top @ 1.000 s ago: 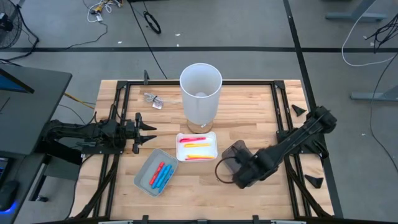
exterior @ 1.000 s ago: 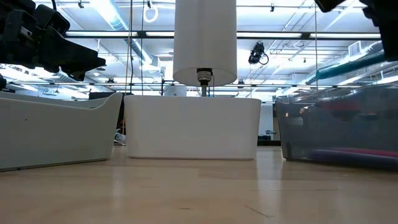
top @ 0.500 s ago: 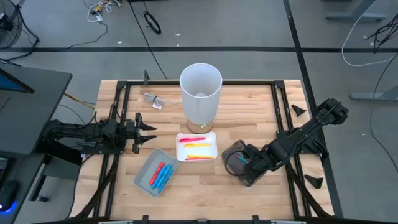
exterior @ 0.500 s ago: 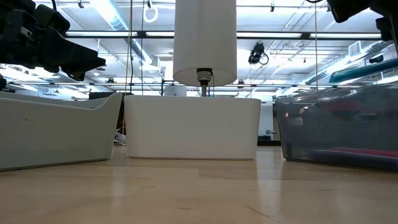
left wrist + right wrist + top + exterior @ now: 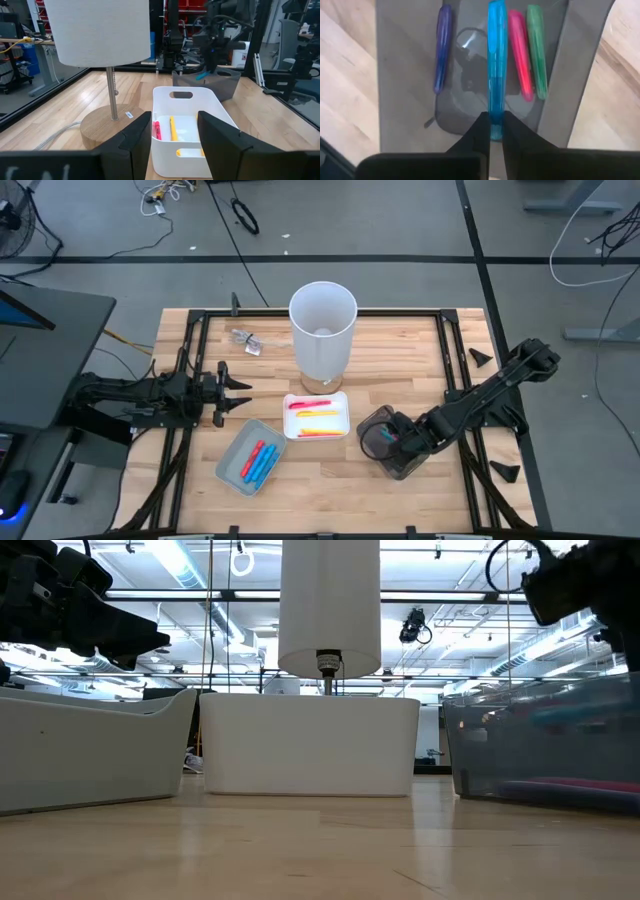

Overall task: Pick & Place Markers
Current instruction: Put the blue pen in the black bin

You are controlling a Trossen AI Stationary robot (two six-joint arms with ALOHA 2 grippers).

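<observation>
Right tool (image 5: 492, 131) is pinched shut on a light-blue marker (image 5: 496, 60), gripped at one end; the pen's long axis runs nearly level out to one side of the fingertips, across the tool. Directly beneath the tool sits the smoky grey bin (image 5: 385, 442), w/ three more markers on its floor: a purple one (image 5: 442, 47) to one side of the held pen, a pink one (image 5: 518, 52) and a green one (image 5: 537, 50) to the other. All three lie roughly parallel to the held pen, so no wrist turn looks needed, judging by that; whether the pen is going in or coming out I can't tell.

Left tool (image 5: 174, 137) waits well apart at the table's far-left side, jaws parted, nothing between them. Just ahead of it is the white tray (image 5: 220, 107) w/ pink and yellow markers inside; a grey tray (image 5: 232, 461) w/ red and blue pens is beside that. Right arm is clearly the nearer one to the bin.
</observation>
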